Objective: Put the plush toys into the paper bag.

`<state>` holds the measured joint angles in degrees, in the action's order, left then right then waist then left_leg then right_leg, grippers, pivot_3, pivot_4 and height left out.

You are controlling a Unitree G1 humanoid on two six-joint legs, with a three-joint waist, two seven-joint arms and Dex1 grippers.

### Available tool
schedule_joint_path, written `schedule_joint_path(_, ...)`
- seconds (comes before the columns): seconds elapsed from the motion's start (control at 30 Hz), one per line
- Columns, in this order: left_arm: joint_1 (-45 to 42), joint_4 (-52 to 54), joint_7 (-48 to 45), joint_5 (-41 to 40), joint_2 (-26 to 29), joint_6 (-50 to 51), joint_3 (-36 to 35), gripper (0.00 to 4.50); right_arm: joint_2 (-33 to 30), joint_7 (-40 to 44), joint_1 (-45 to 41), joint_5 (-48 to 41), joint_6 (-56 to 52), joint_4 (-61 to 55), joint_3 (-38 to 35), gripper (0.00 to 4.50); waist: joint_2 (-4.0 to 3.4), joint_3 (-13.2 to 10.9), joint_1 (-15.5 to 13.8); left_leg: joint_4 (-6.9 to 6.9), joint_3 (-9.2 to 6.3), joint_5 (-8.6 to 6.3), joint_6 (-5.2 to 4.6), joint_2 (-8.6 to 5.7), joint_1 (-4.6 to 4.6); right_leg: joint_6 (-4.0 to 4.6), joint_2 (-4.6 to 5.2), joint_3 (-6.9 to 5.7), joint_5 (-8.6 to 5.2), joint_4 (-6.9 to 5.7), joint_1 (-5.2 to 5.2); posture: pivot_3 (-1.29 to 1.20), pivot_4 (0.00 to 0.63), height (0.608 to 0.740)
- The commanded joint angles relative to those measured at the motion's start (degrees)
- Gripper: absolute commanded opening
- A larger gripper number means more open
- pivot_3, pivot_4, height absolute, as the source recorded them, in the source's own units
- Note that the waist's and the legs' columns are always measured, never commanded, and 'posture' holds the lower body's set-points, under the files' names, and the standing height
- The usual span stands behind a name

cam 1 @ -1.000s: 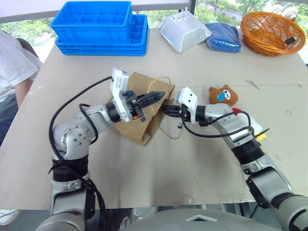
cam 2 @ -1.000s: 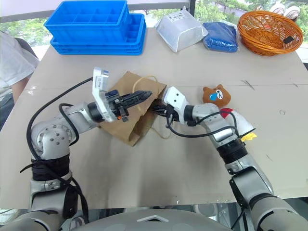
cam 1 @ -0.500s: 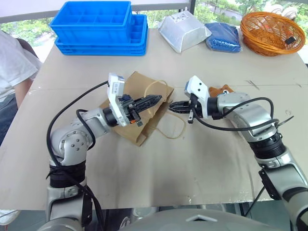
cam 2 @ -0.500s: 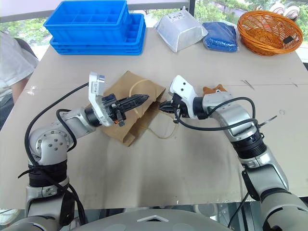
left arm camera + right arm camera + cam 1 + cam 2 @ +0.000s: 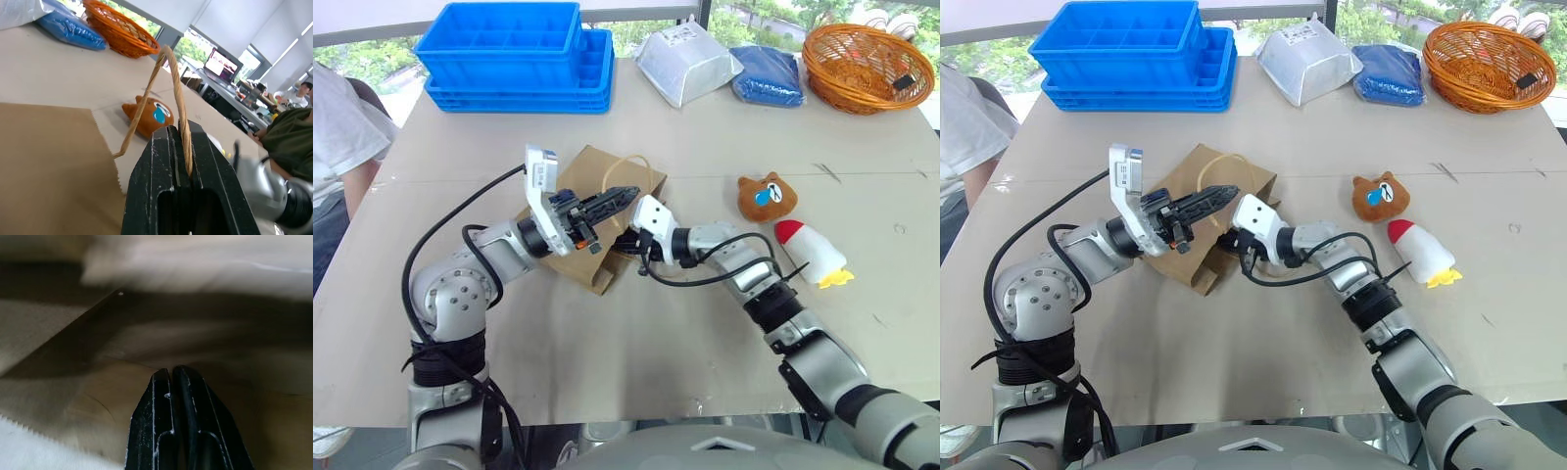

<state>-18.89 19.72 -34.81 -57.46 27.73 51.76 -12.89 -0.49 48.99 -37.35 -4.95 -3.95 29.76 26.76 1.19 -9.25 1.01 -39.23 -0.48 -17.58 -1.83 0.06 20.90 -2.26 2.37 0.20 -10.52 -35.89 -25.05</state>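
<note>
Left hand [image 5: 182, 147] clamped on thin twisted handle [image 5: 171, 83] of light, floppy brown paper bag [image 5: 590, 201], frame centre; right hand [image 5: 173, 377] closed, inside mouth.

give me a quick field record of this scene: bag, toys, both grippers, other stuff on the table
paper bag: brown paper bag lying flat on the table, mouth toward the toys
left gripper: left gripper shut on the bag's loop handle
right gripper: right gripper shut, fingers at the bag's mouth
bear head: brown bear head on the table, outside the bag
white toy: white toy with red tip, outside the bag
other: blue bins, silver pouch, blue packet, orange basket
</note>
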Motion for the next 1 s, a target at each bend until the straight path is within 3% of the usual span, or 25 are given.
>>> schedule_joint_path(0.03, -2.7, 2.2, 3.6, -2.2, -1.6, -2.1, -2.5, 0.03, 2.5, -3.4, -2.2, 2.8, 3.0, 7.7, -1.1, 0.00, 0.01, 0.0, 0.2, 0.00, 0.00, 0.00, 0.01, 0.00, -0.03, 0.00, 0.00, 0.01, 0.00, -0.01, 0.00, 0.00, 0.150, 0.740)
schedule_joint_path(0.27, -11.4, -2.2, 11.5, -5.4, -1.7, -3.9, -8.8, 0.03, 2.4, -11.3, -3.4, 6.6, 3.2, 11.7, -4.2, 0.00, 0.01, 0.0, 0.2, 0.04, -0.11, 0.19, 0.33, 0.08, -0.15, 0.25, -0.08, -0.06, 0.16, -0.08, 0.04, 0.00, 0.150, 0.740)
schedule_joint_path(0.43, -17.5, -4.8, 12.6, -4.0, -1.4, -5.0, -8.4, 0.03, 2.1, -17.8, -3.4, 8.4, -0.5, 10.3, -5.9, 0.00, 0.01, 0.0, -0.2, 0.01, -0.17, 0.23, 0.37, 0.02, -0.17, 0.27, -0.09, -0.10, 0.17, -0.03, 0.17, 0.00, 0.150, 0.740)
schedule_joint_path(0.63, -17.7, -5.0, 11.7, -1.6, -0.3, -5.8, -7.2, 0.03, -0.7, -23.0, -1.0, 10.7, -5.6, 3.7, -7.1, 0.00, 0.01, 0.0, -0.3, 0.03, -0.27, 0.24, 0.39, 0.02, -0.10, 0.26, -0.09, -0.17, 0.17, -0.02, 0.14, 0.00, 0.150, 0.740)
schedule_joint_path(0.73, -16.9, -4.6, 9.2, 0.8, 0.2, -6.5, -4.5, 0.03, -1.2, -21.1, 2.1, 6.8, -6.4, -5.0, -9.6, 0.00, 0.01, 0.0, -0.4, 0.05, -0.35, 0.24, 0.38, 0.01, -0.05, 0.26, -0.07, -0.23, 0.17, 0.03, 0.15, 0.00, 0.150, 0.740)
schedule_joint_path(0.93, -15.8, -4.9, 6.7, 5.8, -2.7, -9.9, 1.3, 0.03, -8.9, -14.2, 10.5, -3.8, -23.6, -37.9, -14.7, 0.00, -0.04, 0.0, -0.4, 0.04, -0.48, 0.23, 0.36, -0.03, 0.27, 0.24, -0.08, -0.23, 0.17, 0.12, -0.01, 0.00, 0.150, 0.740)
schedule_joint_path(1.0, -15.7, -5.3, 6.2, 6.8, -3.3, -10.4, 2.1, 0.00, -11.5, -13.6, 12.6, -7.4, -29.9, -47.1, -16.2, 0.78, -0.04, 0.0, -0.2, 0.03, -0.47, 0.23, 0.37, -0.02, 0.38, 0.24, -0.11, -0.22, 0.17, 0.07, -0.15, 0.00, 0.150, 0.740)
